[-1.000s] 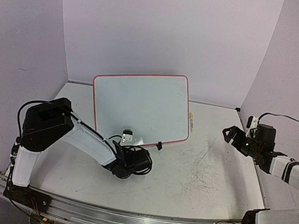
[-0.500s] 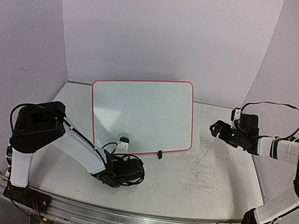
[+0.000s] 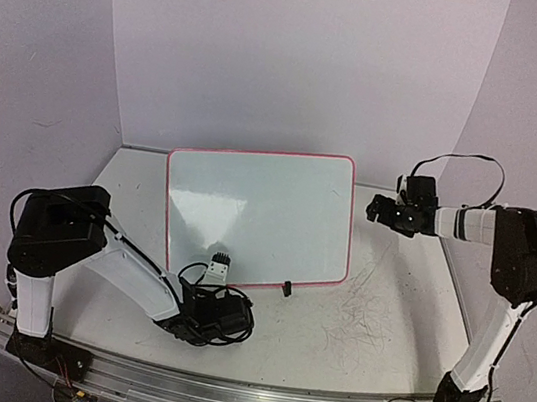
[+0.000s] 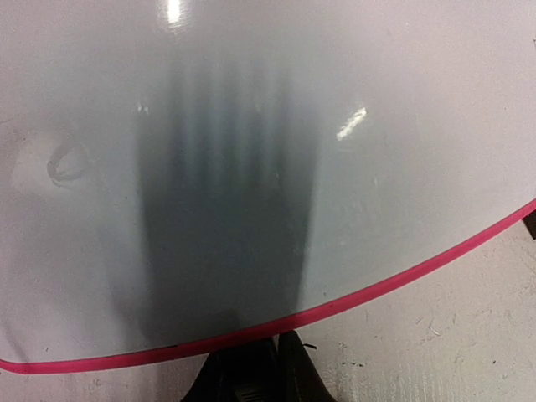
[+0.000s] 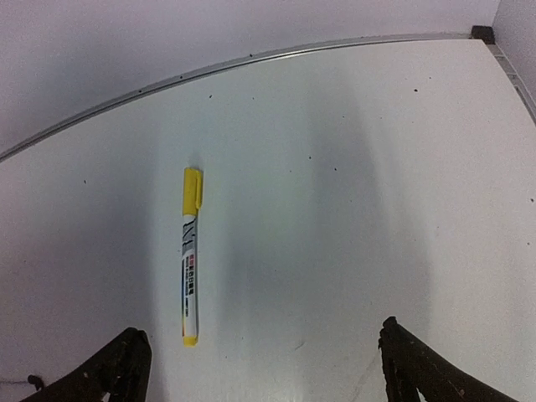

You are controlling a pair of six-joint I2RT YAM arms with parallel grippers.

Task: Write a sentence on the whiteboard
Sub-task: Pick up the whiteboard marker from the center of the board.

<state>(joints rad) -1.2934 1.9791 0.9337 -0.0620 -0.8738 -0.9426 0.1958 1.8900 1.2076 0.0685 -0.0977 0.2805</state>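
The whiteboard, white with a pink border, lies at the table's middle and is propped on a black clip foot. No sentence shows on its face. My left gripper sits at the board's near edge. In the left wrist view its fingers are pressed together against the pink border, shut on that edge. My right gripper hovers just off the board's far right corner, its jaws wide apart with nothing between them. A yellow marker pen lies capped on the table ahead of them, nearer the left finger.
Old pen scribbles mark the table to the right of the board. Purple walls close in the back and both sides. A metal strip runs along the table's far edge, ending at a black corner piece.
The whiteboard has swung and slid to the right with my left gripper, which drew back toward the near edge. My right arm swept from the far right to the board's far right corner.
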